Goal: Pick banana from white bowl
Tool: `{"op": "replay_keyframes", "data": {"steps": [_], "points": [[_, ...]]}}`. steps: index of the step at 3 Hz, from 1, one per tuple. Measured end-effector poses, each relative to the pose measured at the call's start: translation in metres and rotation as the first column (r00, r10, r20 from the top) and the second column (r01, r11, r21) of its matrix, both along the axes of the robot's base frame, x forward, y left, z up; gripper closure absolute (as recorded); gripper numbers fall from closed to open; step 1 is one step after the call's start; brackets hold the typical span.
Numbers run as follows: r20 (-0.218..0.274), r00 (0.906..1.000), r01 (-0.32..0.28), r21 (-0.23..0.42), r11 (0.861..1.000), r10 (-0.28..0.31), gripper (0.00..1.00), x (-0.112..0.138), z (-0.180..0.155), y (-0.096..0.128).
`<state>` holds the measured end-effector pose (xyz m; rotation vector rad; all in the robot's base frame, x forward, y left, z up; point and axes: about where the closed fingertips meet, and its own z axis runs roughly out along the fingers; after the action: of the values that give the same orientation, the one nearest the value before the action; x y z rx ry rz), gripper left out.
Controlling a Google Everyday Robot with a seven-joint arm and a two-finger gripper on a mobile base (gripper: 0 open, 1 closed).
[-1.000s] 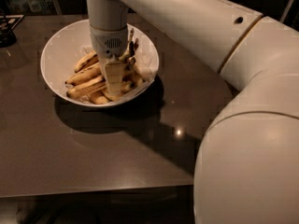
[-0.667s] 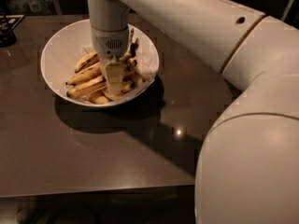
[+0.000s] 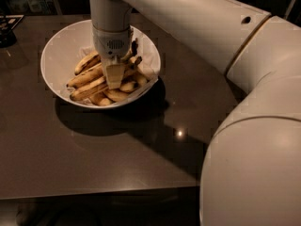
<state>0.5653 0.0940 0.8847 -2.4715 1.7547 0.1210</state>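
The white bowl (image 3: 60, 48) stands on the dark table at the back left and holds several yellow bananas with brown streaks. My gripper (image 3: 114, 82) reaches straight down into the middle of the bowl, among the bananas. A long banana (image 3: 87, 76) lies just left of it, and another (image 3: 86, 61) lies behind that one. A dark stem (image 3: 134, 47) sticks up to the right of the gripper; the fruit it belongs to is hidden behind the wrist. I cannot tell whether the gripper holds any banana.
The dark brown table (image 3: 94, 149) runs to a front edge near the bottom of the view. A dark object (image 3: 7, 32) sits at the far left back corner. My large white arm (image 3: 244, 102) fills the right side.
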Motion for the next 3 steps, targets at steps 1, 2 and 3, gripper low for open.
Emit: {"op": "replay_keyframes", "data": {"steps": [1, 2, 3], "points": [[0.025, 0.9997, -0.001, 0.053, 0.999, -0.001, 1.0, -0.017, 0.014, -0.005], [0.046, 0.9988, 0.013, 0.094, 0.995, -0.018, 1.0, -0.042, 0.029, -0.017], [0.049, 0.9975, 0.046, 0.106, 0.993, -0.051, 1.0, -0.069, 0.04, -0.027]]}}
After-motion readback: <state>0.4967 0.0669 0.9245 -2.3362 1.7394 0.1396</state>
